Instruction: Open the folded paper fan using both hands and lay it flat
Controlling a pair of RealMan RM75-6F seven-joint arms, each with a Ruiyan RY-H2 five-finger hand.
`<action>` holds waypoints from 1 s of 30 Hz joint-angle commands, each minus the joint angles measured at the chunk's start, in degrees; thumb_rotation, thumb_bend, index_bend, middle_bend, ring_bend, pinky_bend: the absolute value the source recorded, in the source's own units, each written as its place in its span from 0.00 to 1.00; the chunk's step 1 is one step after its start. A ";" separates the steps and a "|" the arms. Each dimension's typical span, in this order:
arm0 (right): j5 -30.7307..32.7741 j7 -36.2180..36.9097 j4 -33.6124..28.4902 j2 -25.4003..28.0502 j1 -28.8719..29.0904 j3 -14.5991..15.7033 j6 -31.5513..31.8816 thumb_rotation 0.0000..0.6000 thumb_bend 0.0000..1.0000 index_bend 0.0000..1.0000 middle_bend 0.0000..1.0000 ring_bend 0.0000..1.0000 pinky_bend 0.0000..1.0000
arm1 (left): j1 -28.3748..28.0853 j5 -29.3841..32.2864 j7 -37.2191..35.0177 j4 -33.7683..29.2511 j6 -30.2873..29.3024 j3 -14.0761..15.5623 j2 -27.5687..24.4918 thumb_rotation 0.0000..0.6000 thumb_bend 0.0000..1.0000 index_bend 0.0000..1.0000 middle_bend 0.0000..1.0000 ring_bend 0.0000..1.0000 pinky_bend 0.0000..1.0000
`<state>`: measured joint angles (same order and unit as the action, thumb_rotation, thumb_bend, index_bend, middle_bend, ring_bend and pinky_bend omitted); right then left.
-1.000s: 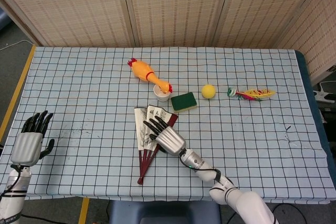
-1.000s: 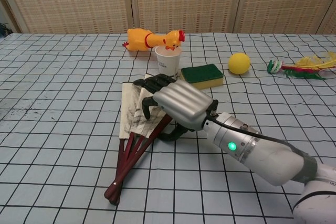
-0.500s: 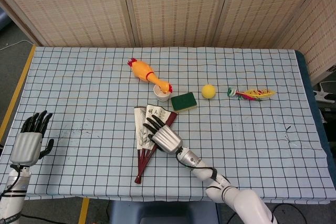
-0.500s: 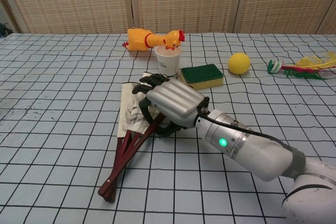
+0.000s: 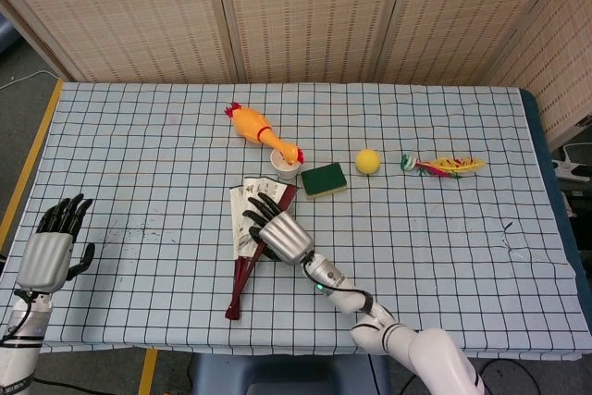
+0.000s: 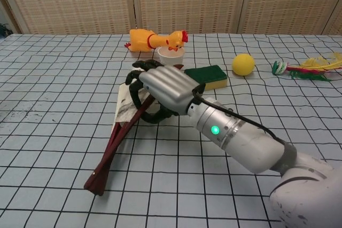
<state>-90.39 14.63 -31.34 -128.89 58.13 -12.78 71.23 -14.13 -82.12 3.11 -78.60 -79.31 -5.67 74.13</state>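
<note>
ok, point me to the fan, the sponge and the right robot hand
paper fan [image 6: 124, 103], chest view, on the printed paper leaf left of the ribs
green sponge [image 5: 324, 178], head view, on its top face
right robot hand [image 6: 163, 88], chest view, on the silver back of the hand

One fan [image 5: 246, 228], chicken [image 5: 262, 134], cup [image 5: 285, 166], sponge [image 5: 324, 179], ball [image 5: 368, 161], feather toy [image 5: 444, 166]; two hands [image 5: 280, 237] [image 5: 48, 253].

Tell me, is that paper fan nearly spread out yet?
Not nearly. The paper fan lies only slightly spread, its ribs bunched together. The right hand rests on it; the left hand waits apart at the table's edge. Full opening and flattening remain.
</note>
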 commanded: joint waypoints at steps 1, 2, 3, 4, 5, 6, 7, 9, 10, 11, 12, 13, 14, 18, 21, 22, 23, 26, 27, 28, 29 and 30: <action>1.18 -0.81 -4.01 2.07 1.50 -2.03 1.09 1.00 0.79 0.83 0.21 0.00 0.05 | 0.02 0.03 -0.25 0.15 0.09 0.07 -0.09 1.00 0.47 0.06 0.00 0.00 0.12; 1.33 -1.08 -5.18 2.59 1.63 -2.40 1.24 1.00 0.79 0.83 0.22 0.00 0.05 | 0.01 -0.05 -0.40 0.15 0.07 0.08 -0.12 1.00 0.47 0.06 0.00 0.00 0.12; 1.49 -1.48 -6.32 3.10 1.79 -2.77 1.31 1.00 0.79 0.83 0.22 0.00 0.05 | -0.01 -0.15 -0.60 0.12 0.05 0.10 -0.17 1.00 0.47 0.06 0.00 0.00 0.12; 1.72 -2.23 -7.79 3.76 2.04 -3.27 1.26 1.00 0.79 0.83 0.22 0.00 0.05 | 0.04 -0.29 -0.91 0.18 0.01 0.19 -0.20 1.00 0.47 0.06 0.00 0.00 0.12; 1.99 -2.74 -8.93 4.20 2.27 -3.75 1.12 1.00 0.79 0.84 0.22 0.00 0.05 | 0.01 -0.40 -1.12 0.20 0.03 0.24 -0.21 1.00 0.47 0.06 0.00 0.00 0.12; 2.39 -3.05 -10.15 4.58 2.53 -4.31 0.80 1.00 0.79 0.84 0.22 0.00 0.05 | -0.04 -0.54 -1.44 0.18 0.11 0.31 -0.23 1.00 0.47 0.07 0.00 0.00 0.12; 3.16 -3.24 -11.90 5.09 2.87 -5.15 -0.04 1.00 0.79 0.84 0.22 0.00 0.05 | -0.14 -0.79 -2.20 0.06 0.36 0.46 -0.31 1.00 0.47 0.09 0.00 0.00 0.12; 4.63 -3.47 -14.69 5.85 3.50 -6.65 -1.75 1.00 0.79 0.84 0.22 0.00 0.05 | -0.40 -1.15 -4.27 -0.03 1.04 0.68 -0.46 1.00 0.47 0.14 0.00 0.00 0.12; 5.75 -3.60 -16.58 6.33 3.94 -7.80 -2.96 1.00 0.79 0.84 0.22 0.00 0.05 | -0.55 -1.18 -6.33 0.02 1.71 0.81 -0.63 1.00 0.47 0.18 0.00 0.00 0.12; 6.66 -3.76 -17.94 6.65 4.26 -8.70 -3.83 1.00 0.79 0.84 0.22 0.00 0.05 | -0.68 -0.96 -7.69 0.16 2.44 0.89 -0.74 1.00 0.47 0.20 0.00 0.00 0.12; 7.56 -3.94 -19.26 6.93 4.53 -9.57 -4.63 1.00 0.79 0.84 0.22 0.00 0.05 | -0.90 -0.77 -8.65 0.45 3.26 0.97 -0.84 1.00 0.47 0.24 0.00 0.00 0.13; 8.56 -4.35 -20.76 7.26 4.89 -10.59 -5.46 1.00 0.79 0.84 0.22 0.00 0.05 | -1.30 -0.63 -10.26 0.85 4.47 1.10 -0.88 1.00 0.47 0.28 0.00 0.00 0.13; 9.22 -4.91 -21.56 7.43 5.16 -11.23 -5.97 1.00 0.79 0.84 0.22 0.00 0.05 | -1.63 -0.48 -12.14 1.09 5.60 1.20 -0.89 1.00 0.46 0.30 0.00 0.00 0.12; 12.02 -7.13 -23.75 7.60 6.12 -13.42 -8.00 1.00 0.79 0.84 0.22 0.00 0.05 | -2.96 -1.00 -25.39 0.43 10.68 2.15 -2.50 1.00 0.44 0.28 0.00 0.00 0.12; 13.87 -8.27 -24.17 7.38 6.75 -15.04 -8.58 1.00 0.79 0.84 0.22 0.00 0.05 | -4.04 -4.56 -41.97 -1.12 13.47 3.96 -5.64 1.00 0.45 0.08 0.00 0.00 0.12; 14.53 -8.35 -24.29 7.27 6.99 -15.63 -8.79 1.00 0.79 0.84 0.22 0.00 0.05 | -4.61 -6.77 -47.17 -1.15 14.09 5.09 -7.06 1.00 0.45 0.05 0.00 0.00 0.12; 14.89 -8.35 -24.29 7.22 7.18 -15.98 -8.90 1.00 0.79 0.84 0.22 0.00 0.05 | -5.02 -8.53 -50.38 -1.08 14.38 6.08 -8.01 1.00 0.45 0.02 0.00 0.00 0.11; 15.43 -8.38 -24.16 7.10 7.46 -16.41 -9.09 1.00 0.79 0.84 0.22 0.00 0.05 | -5.83 -11.67 -54.70 -0.87 14.77 7.92 -9.52 1.00 0.45 0.00 0.00 0.00 0.11; 15.54 -8.37 -24.15 7.08 7.50 -16.48 -9.13 1.00 0.79 0.84 0.22 0.00 0.05 | -6.04 -12.33 -55.40 -0.81 14.91 8.35 -9.81 1.00 0.45 0.00 0.00 0.00 0.10; 15.77 -8.32 -24.12 7.02 7.59 -16.66 -9.20 1.00 0.79 0.84 0.22 0.00 0.05 | -6.57 -13.82 -56.82 -0.76 15.29 9.26 -10.47 1.00 0.44 0.00 0.00 0.00 0.10; 16.25 -8.17 -24.01 6.87 7.75 -17.01 -9.41 1.00 0.79 0.84 0.22 0.00 0.05 | -7.67 -16.58 -59.53 -0.84 16.23 11.11 -11.72 1.00 0.44 0.00 0.00 0.00 0.09; 16.67 -8.10 -23.87 6.74 7.93 -17.25 -9.68 1.00 0.79 0.84 0.22 0.00 0.05 | -8.68 -18.68 -62.03 -0.57 16.81 12.52 -12.75 1.00 0.44 0.00 0.00 0.00 0.09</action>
<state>-74.22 6.40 -55.36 -121.97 65.83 -29.67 61.84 -19.64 -93.70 -51.05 -79.12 -65.59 1.88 65.60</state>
